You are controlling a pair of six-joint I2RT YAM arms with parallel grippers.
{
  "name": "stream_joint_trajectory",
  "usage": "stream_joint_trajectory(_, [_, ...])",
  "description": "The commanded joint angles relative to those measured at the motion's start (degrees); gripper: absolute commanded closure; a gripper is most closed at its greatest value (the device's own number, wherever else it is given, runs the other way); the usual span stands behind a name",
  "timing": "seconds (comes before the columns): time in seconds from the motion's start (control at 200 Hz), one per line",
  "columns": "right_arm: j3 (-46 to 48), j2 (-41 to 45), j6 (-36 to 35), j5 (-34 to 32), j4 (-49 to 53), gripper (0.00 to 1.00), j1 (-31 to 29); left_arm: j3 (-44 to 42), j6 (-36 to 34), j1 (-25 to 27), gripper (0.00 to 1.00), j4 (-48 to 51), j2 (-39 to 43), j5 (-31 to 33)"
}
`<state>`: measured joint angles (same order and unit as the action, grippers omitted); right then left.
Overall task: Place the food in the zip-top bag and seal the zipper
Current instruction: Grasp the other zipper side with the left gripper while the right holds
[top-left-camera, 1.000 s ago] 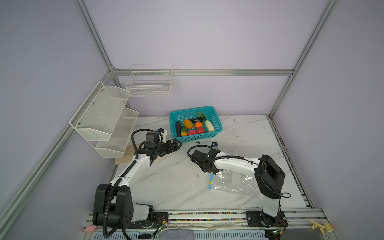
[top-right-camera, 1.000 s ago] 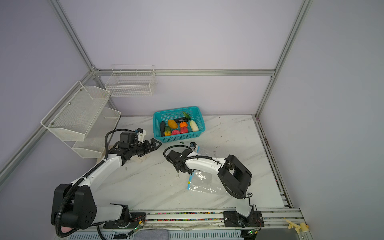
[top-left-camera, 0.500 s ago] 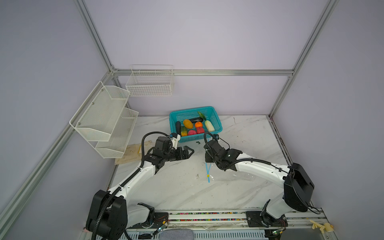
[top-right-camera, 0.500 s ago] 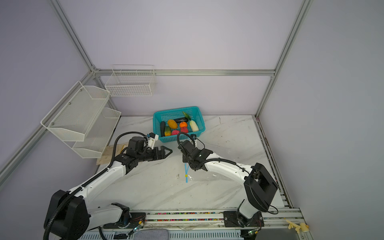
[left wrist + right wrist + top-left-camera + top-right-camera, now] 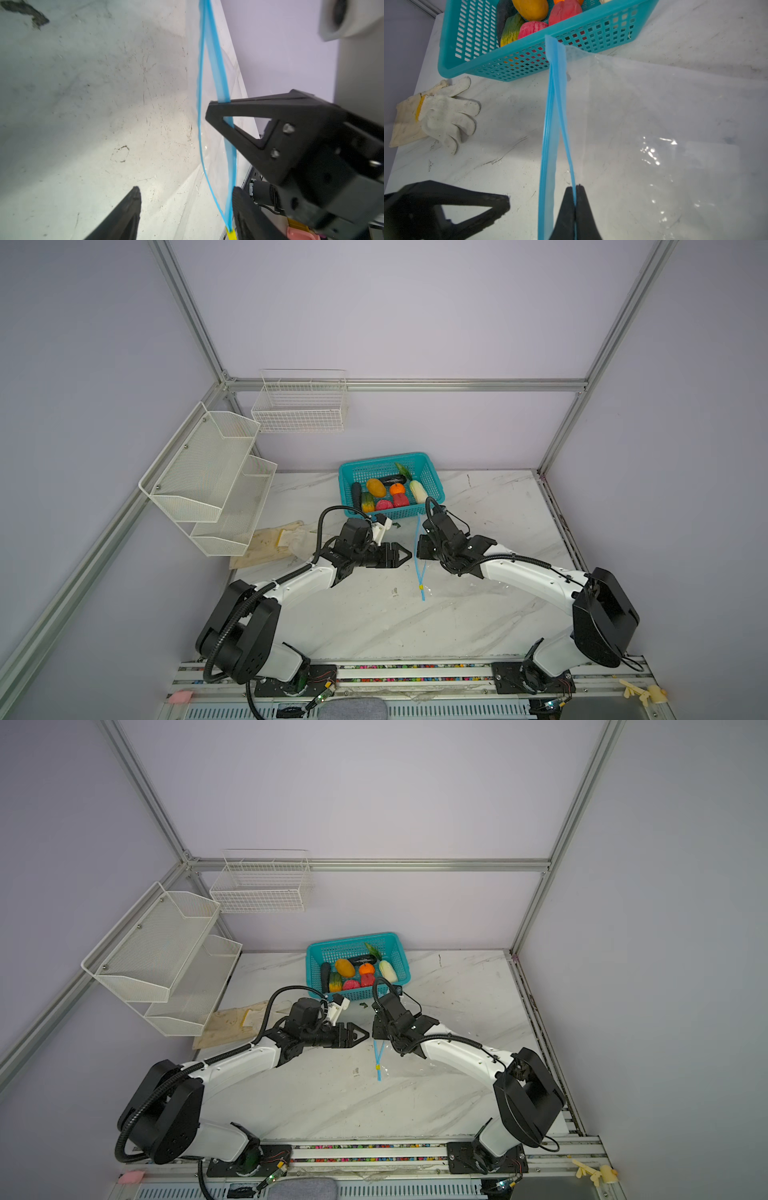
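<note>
Soft, even light all round. In both top views the lavender walls glow brightest mid-frame and dim toward the corners, and the aluminium posts (image 5: 187, 315) lean hard outward there, wide-lens stretch. Only faint grey shadows lie under the arms on the marble table (image 5: 374, 626). Up close, white glare sparkles on the zip-top bag (image 5: 652, 153), and the zipper (image 5: 552, 116) turns soft nearest the lens. In the left wrist view the left gripper (image 5: 186, 190) is fuzzy-edged and out of focus, with the table scuffs behind it sharp.
</note>
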<state>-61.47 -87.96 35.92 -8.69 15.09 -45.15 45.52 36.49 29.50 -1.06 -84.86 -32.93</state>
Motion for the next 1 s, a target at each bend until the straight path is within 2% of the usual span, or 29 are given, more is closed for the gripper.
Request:
stream_joint_trajectory(0.0, [0.39,1.65,1.32,1.21,-1.11,1.0,0.52,1.95,0.6,0.95,0.34,-4.86,-1.82,-2.08])
stream_joint_trajectory(0.405, [0.27,1.23,2.03,2.58,-1.16,1.0,0.58,4.84,1.22,2.06,0.44,-8.6,-6.73,-3.26])
stream_joint_trajectory(0.56, [0.13,1.13,2.18,3.38,-1.23,1.0,0.59,5.97,1.04,2.06,0.57,-8.76,-8.12,-3.58])
stream_joint_trajectory(0.695, [0.29,1.37,2.47,3.0,-0.54,1.0,0.58,6.21,1.08,2.06,0.74,-8.68,-8.57,-3.25])
stream_joint_trajectory(0.865, [0.26,1.18,2.57,1.73,1.09,1.0,0.58,6.42,1.53,2.06,0.92,-8.39,-8.82,-3.23])
stream_joint_trajectory(0.95, [0.0,0.54,1.75,0.66,2.07,1.0,0.59,6.69,1.73,2.08,0.98,-8.12,-8.73,-3.44])
stream_joint_trajectory(0.995, [0.03,0.29,1.23,0.6,2.35,0.96,0.59,6.86,1.83,2.06,1.0,-8.06,-8.7,-3.45])
